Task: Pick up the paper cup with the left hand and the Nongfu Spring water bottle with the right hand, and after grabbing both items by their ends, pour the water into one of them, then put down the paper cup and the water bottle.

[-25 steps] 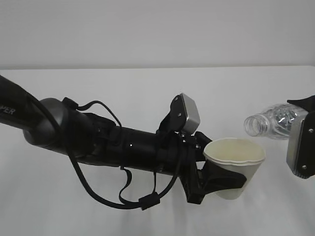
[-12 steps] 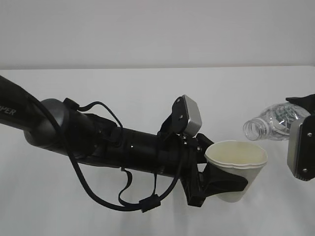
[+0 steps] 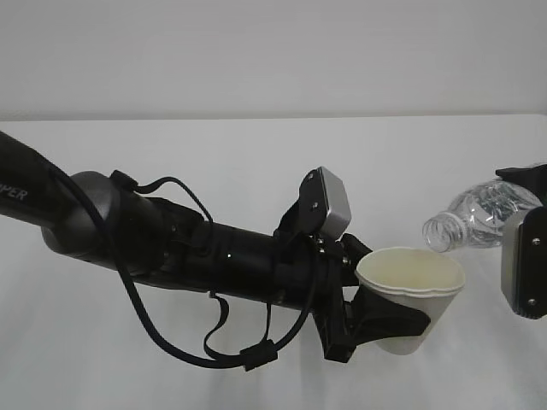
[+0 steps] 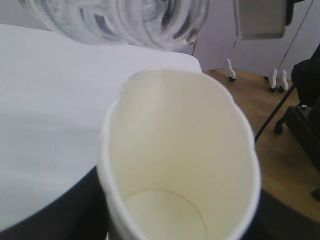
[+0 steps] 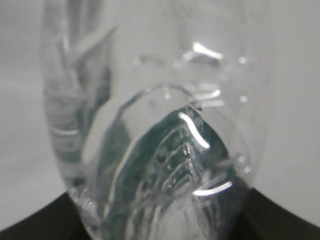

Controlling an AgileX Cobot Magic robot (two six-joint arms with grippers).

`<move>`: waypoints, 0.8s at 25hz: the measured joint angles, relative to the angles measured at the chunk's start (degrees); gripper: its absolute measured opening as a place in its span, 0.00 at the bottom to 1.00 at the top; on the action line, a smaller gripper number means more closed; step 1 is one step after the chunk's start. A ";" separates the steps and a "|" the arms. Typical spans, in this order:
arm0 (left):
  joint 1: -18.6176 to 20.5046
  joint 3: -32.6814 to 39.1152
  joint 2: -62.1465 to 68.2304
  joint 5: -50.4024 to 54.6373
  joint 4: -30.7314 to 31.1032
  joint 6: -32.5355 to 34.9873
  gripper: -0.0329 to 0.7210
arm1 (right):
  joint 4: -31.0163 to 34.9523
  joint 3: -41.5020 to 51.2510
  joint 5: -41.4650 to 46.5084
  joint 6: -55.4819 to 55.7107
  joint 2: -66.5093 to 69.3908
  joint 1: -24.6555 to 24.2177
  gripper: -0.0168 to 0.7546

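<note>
A plain white table [image 3: 256, 171] fills the scene from the near edge to a straight far edge, where it meets a bare pale grey wall [image 3: 273, 51]. The tabletop is matte and evenly lit, with only soft shadows under the arms.

The left end effector [image 3: 376, 312] reaches in from the left on a thick black arm with looped cables and a grey square block [image 3: 329, 203] near the wrist. Its jaws are clamped around the lower part of the paper cup [image 3: 412, 299], which is held upright above the table at the near right, mouth up. The squeeze bends the rim out of round. In the left wrist view the cup's cream inside [image 4: 180, 165] looks dry down to the bottom.

The right end effector [image 3: 530, 248] enters from the right edge, showing a light grey plate. It grips the water bottle [image 3: 479, 215] by its base end. The bottle lies tilted, its open neck pointing left and slightly down, just above and to the right of the cup's rim, not touching it.

Beyond the table's corner, the left wrist view shows a wooden floor [image 4: 260, 115], a purple-grey wall and black chair legs.
</note>
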 joint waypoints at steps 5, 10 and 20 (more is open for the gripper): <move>0.00 0.00 0.00 0.00 0.21 -0.02 0.62 | 2.26 0.00 -1.73 -0.77 0.00 0.00 0.55; 0.00 0.00 0.00 0.00 0.28 -0.02 0.62 | 2.65 0.00 -1.88 -1.39 0.22 0.00 0.55; 0.00 0.00 0.00 0.00 0.28 -0.02 0.62 | 2.79 0.00 -1.88 -3.50 0.22 0.00 0.55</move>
